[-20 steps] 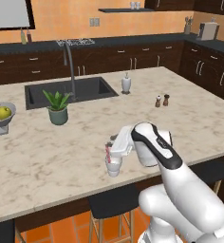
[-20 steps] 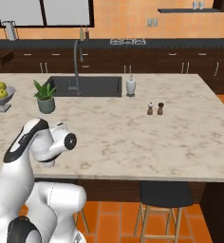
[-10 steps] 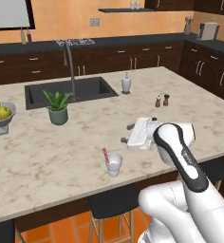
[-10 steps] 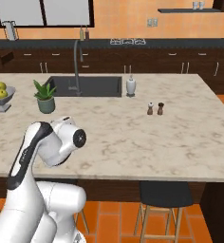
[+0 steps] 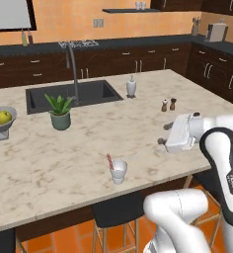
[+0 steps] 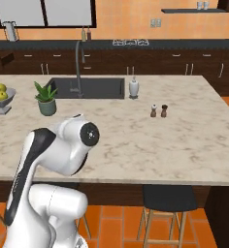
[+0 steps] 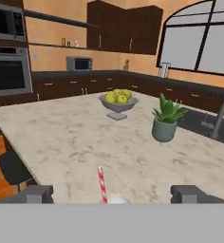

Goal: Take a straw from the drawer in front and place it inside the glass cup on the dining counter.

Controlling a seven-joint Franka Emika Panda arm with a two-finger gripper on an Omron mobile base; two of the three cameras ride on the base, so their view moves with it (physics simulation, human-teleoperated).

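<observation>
Straw point(image 5: 109, 161) first: I see it standing in the glass cup point(image 5: 118, 171) near the front edge of the cream marbled surface point(image 5: 49, 158), its red-pink top leaning out over the cup's rim toward the left in the left base view. In the hand view the straw point(image 7: 101, 184) rises nearly upright with a slight tilt, just above the white rim of the cup point(image 7: 115, 200), and it sits between my two dark fingers point(image 7: 35, 193), which are spread wide with nothing in them. In the left base view the gripper point(image 5: 164, 134) hangs over the surface well to the right of the cup, its hand pointing back toward it. So the straw's long axis runs up and down, and the cup lies ahead of the hand, apart from it. I judge the placing done: the straw is in the cup and the hand is clear of both. A potted plant point(image 5: 60, 112), a bowl of fruit point(image 5: 0, 118) and the dark sink point(image 5: 71, 94) lie farther back, away from the cup, so pulling the arm away should not disturb anything.
</observation>
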